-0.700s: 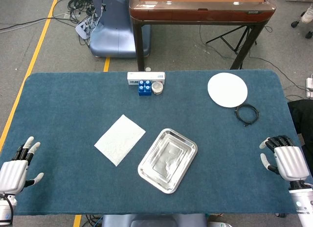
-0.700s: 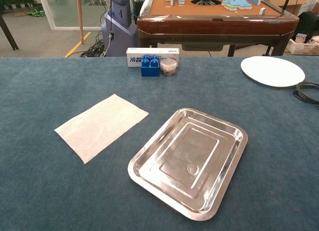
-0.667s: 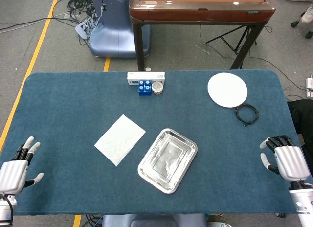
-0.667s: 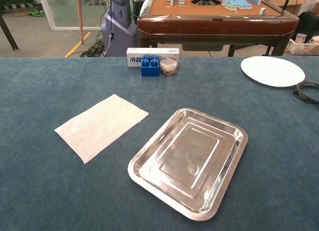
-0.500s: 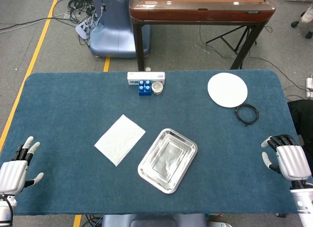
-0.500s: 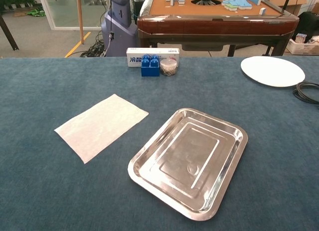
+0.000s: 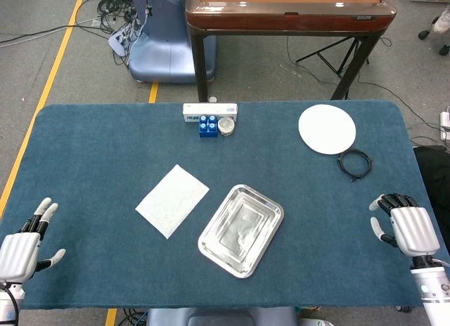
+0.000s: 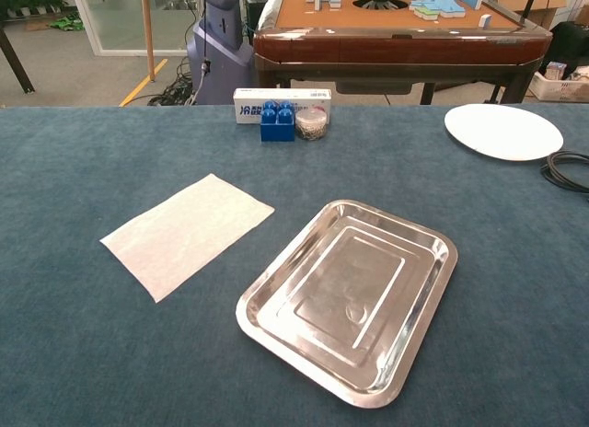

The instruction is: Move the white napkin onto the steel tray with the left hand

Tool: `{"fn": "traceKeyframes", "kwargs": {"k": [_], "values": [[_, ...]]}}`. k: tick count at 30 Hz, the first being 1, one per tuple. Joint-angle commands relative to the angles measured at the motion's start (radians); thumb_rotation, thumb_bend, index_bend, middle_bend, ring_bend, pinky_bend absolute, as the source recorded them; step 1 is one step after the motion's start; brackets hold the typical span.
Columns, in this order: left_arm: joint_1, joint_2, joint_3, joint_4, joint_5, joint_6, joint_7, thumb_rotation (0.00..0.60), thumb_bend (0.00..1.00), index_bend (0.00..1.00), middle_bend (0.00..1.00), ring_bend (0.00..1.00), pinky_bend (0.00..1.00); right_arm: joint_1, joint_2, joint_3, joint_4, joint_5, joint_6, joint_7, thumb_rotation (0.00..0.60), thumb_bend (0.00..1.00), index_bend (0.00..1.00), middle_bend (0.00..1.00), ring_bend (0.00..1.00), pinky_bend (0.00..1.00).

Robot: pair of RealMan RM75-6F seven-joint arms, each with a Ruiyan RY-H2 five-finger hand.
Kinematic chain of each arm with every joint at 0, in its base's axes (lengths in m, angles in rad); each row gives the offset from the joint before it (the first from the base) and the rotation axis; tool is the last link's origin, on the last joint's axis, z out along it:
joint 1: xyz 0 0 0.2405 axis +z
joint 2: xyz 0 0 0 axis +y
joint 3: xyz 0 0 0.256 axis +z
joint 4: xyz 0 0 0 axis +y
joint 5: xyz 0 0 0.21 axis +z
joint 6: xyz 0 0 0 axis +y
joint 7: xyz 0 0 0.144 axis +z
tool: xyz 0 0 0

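Note:
The white napkin [image 7: 173, 200] [image 8: 188, 233] lies flat on the blue table, just left of the steel tray [image 7: 241, 230] [image 8: 350, 296], which holds nothing. My left hand [image 7: 22, 249] hovers over the table's near left corner, far from the napkin, fingers spread and holding nothing. My right hand [image 7: 401, 226] hovers over the near right edge with its fingers curled in, nothing in it. The chest view shows neither hand.
At the back middle stand a white box [image 7: 209, 111], a blue block [image 7: 207, 125] and a small round jar [image 7: 226, 126]. A white plate [image 7: 327, 128] and a coiled black cable [image 7: 354, 163] lie at the back right. A brown table [image 7: 288, 10] stands beyond.
My right hand has hardly moved. My left hand has hardly moved. Napkin and tray have not moved.

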Motion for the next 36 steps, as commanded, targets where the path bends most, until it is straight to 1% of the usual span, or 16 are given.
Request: {"fn": "traceKeyframes", "kwargs": {"k": [1, 2, 5, 7, 8, 10, 11, 13, 15, 21, 23, 25, 28, 30, 33, 36], "values": [[-0.006, -0.017, 0.001, 0.022, 0.022, 0.008, 0.008, 0.600, 0.18, 0.12, 0.43, 0.60, 0.87, 0.000, -0.003, 0.002, 0.005, 0.007, -0.002, 0.000, 0.600, 0.43, 0.45, 0.40, 0.27, 0.29], [-0.008, -0.027, 0.001, 0.031, 0.029, 0.011, 0.015, 0.600, 0.18, 0.14, 0.53, 0.65, 0.89, -0.001, -0.005, 0.003, 0.005, 0.008, 0.000, -0.003, 0.600, 0.43, 0.45, 0.40, 0.27, 0.29], [-0.018, -0.055, 0.007, 0.053, 0.053, 0.006, 0.023, 0.600, 0.18, 0.20, 0.68, 0.72, 0.90, -0.004, -0.009, 0.004, 0.006, 0.005, 0.012, -0.004, 0.600, 0.43, 0.45, 0.40, 0.28, 0.29], [-0.029, -0.066, 0.010, 0.059, 0.063, -0.008, 0.005, 0.600, 0.17, 0.20, 0.67, 0.70, 0.89, -0.007, -0.009, 0.004, 0.006, 0.004, 0.017, -0.002, 0.600, 0.43, 0.45, 0.40, 0.28, 0.29], [-0.035, -0.070, 0.012, 0.063, 0.068, -0.016, -0.005, 0.600, 0.15, 0.21, 0.60, 0.64, 0.85, -0.008, -0.009, 0.004, 0.006, 0.005, 0.019, -0.002, 0.600, 0.43, 0.45, 0.40, 0.28, 0.29], [-0.058, -0.076, 0.016, 0.072, 0.084, -0.046, -0.025, 0.600, 0.12, 0.21, 0.35, 0.42, 0.69, -0.008, -0.010, 0.006, 0.008, 0.007, 0.021, -0.001, 0.600, 0.43, 0.45, 0.40, 0.28, 0.29], [-0.070, -0.079, 0.015, 0.078, 0.091, -0.059, -0.031, 0.600, 0.11, 0.20, 0.21, 0.28, 0.57, -0.009, -0.010, 0.006, 0.009, 0.009, 0.020, -0.001, 0.600, 0.43, 0.45, 0.40, 0.28, 0.29], [-0.092, -0.085, 0.011, 0.086, 0.104, -0.079, -0.042, 0.600, 0.11, 0.21, 0.05, 0.11, 0.41, -0.009, -0.009, 0.006, 0.009, 0.011, 0.020, -0.002, 0.600, 0.43, 0.45, 0.40, 0.28, 0.28], [-0.112, -0.092, 0.007, 0.095, 0.112, -0.096, -0.058, 0.600, 0.10, 0.25, 0.00, 0.02, 0.29, -0.011, -0.008, 0.006, 0.008, 0.009, 0.024, -0.001, 0.600, 0.43, 0.45, 0.40, 0.28, 0.29], [-0.163, -0.195, -0.007, 0.210, 0.138, -0.115, -0.071, 0.600, 0.10, 0.31, 0.00, 0.00, 0.16, -0.020, -0.005, 0.010, 0.005, 0.009, 0.044, 0.006, 0.600, 0.43, 0.45, 0.40, 0.28, 0.29], [-0.175, -0.214, -0.003, 0.228, 0.139, -0.132, -0.079, 0.600, 0.10, 0.31, 0.00, 0.00, 0.15, -0.020, -0.005, 0.010, 0.004, 0.010, 0.043, 0.006, 0.600, 0.43, 0.45, 0.40, 0.28, 0.29], [-0.191, -0.226, 0.001, 0.230, 0.132, -0.162, -0.100, 0.600, 0.10, 0.32, 0.00, 0.00, 0.17, -0.019, -0.005, 0.010, 0.004, 0.012, 0.038, 0.004, 0.600, 0.43, 0.45, 0.40, 0.28, 0.29], [-0.210, -0.242, 0.000, 0.244, 0.125, -0.187, -0.105, 0.600, 0.10, 0.32, 0.00, 0.00, 0.25, -0.017, -0.005, 0.010, 0.002, 0.015, 0.033, 0.002, 0.600, 0.43, 0.45, 0.40, 0.28, 0.28], [-0.222, -0.255, -0.001, 0.258, 0.120, -0.202, -0.100, 0.600, 0.10, 0.32, 0.00, 0.00, 0.28, -0.017, -0.004, 0.010, 0.001, 0.016, 0.032, 0.000, 0.600, 0.43, 0.45, 0.40, 0.28, 0.29], [-0.238, -0.273, -0.001, 0.287, 0.123, -0.213, -0.089, 0.600, 0.10, 0.32, 0.00, 0.00, 0.27, -0.018, -0.003, 0.011, -0.001, 0.017, 0.034, 0.001, 0.600, 0.43, 0.45, 0.40, 0.28, 0.29], [-0.253, -0.303, -0.004, 0.333, 0.125, -0.217, -0.059, 0.600, 0.10, 0.32, 0.00, 0.00, 0.22, -0.019, -0.002, 0.012, -0.001, 0.018, 0.035, 0.002, 0.600, 0.43, 0.45, 0.40, 0.28, 0.29]]}}
